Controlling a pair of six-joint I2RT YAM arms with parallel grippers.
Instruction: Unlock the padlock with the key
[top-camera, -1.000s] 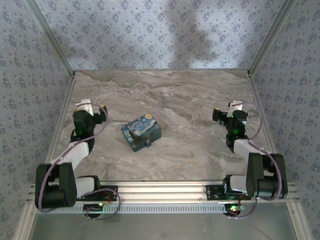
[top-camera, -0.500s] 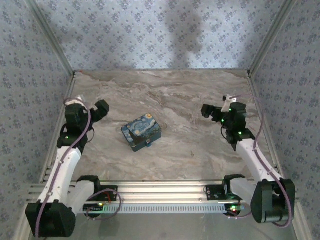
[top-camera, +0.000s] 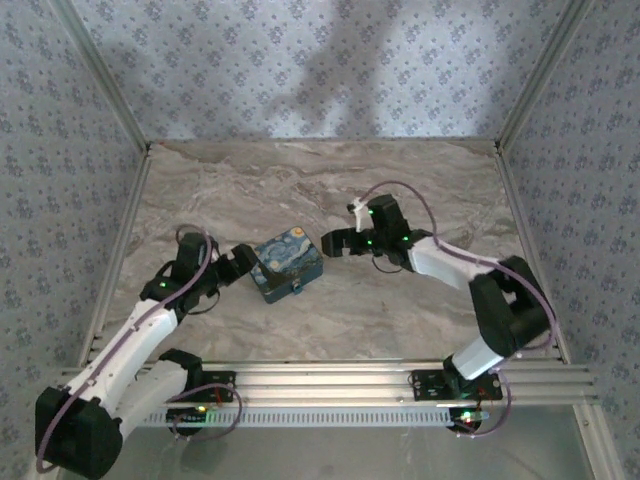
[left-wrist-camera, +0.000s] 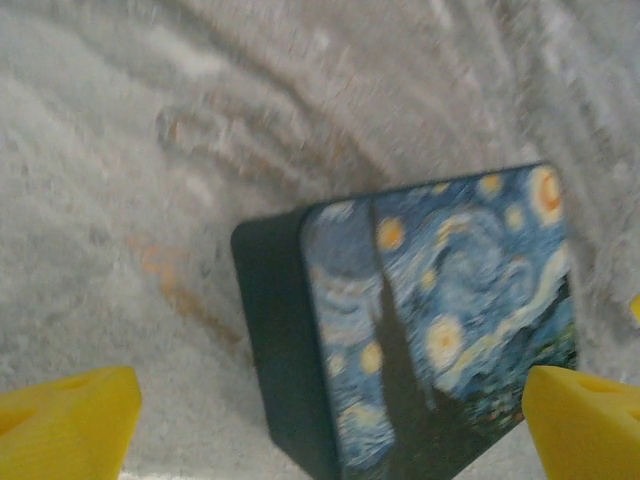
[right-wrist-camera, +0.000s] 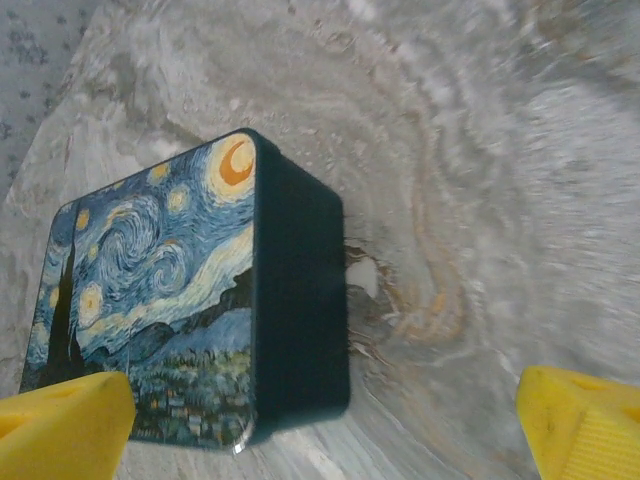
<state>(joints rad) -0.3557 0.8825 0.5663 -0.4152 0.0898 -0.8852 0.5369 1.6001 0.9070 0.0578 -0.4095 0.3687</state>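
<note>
The padlock (top-camera: 298, 289) is a small light-blue piece hanging on the near side of the blue starry-night box (top-camera: 285, 260). The key is out of view. My left gripper (top-camera: 238, 263) is open just left of the box, apart from it. In the left wrist view the box (left-wrist-camera: 440, 320) lies ahead between the yellow fingertips (left-wrist-camera: 65, 420). My right gripper (top-camera: 338, 243) stands open just right of the box. Its wrist view has the box (right-wrist-camera: 160, 290) at the left, its dark side wall facing the open gripper (right-wrist-camera: 320, 430).
The box sits mid-table on a marbled grey tabletop (top-camera: 400, 190). Patterned walls with metal corner rails (top-camera: 120, 110) close in the left, right and back. An aluminium rail (top-camera: 330, 385) carrying the arm bases runs along the near edge.
Both arms have swung in from the table's sides and lowered toward the box, one gripper on each side of it. Both grippers stayed open. The box has not moved.
</note>
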